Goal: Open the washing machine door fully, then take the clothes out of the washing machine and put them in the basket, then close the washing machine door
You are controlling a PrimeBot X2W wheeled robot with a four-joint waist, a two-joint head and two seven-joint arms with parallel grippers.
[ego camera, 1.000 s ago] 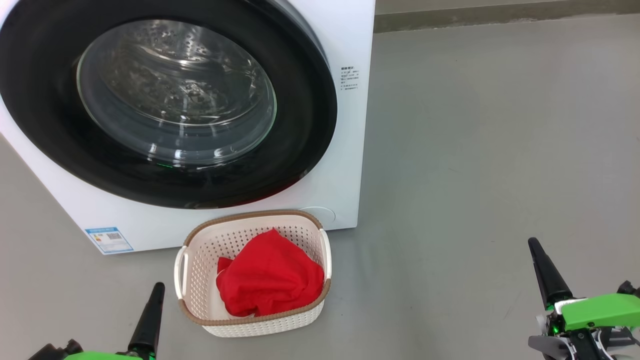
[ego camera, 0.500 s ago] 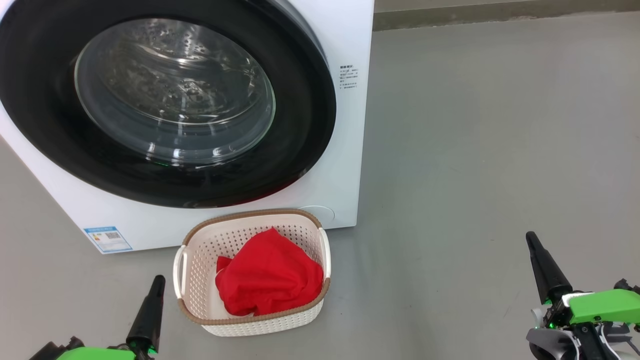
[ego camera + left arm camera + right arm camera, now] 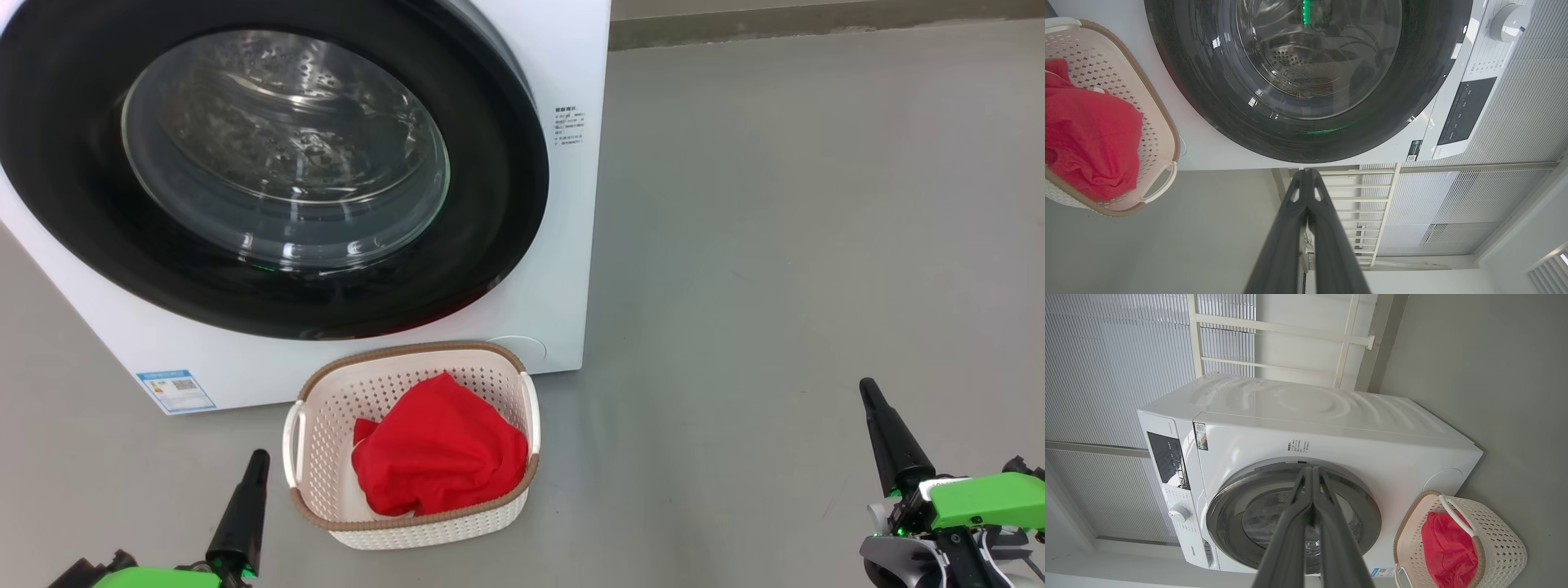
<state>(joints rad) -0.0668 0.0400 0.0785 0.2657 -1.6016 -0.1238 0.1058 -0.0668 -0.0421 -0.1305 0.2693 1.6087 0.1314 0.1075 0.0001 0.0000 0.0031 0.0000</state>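
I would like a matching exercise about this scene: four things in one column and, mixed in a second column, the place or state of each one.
Things:
1. washing machine door
2. clothes
3. basket
4. right gripper

Places or states:
A. red, lying inside the basket
B. fingers pressed together, holding nothing
C. closed
D. on the floor in front of the washing machine

Pairs: 1-C, 2-A, 3-D, 4-B
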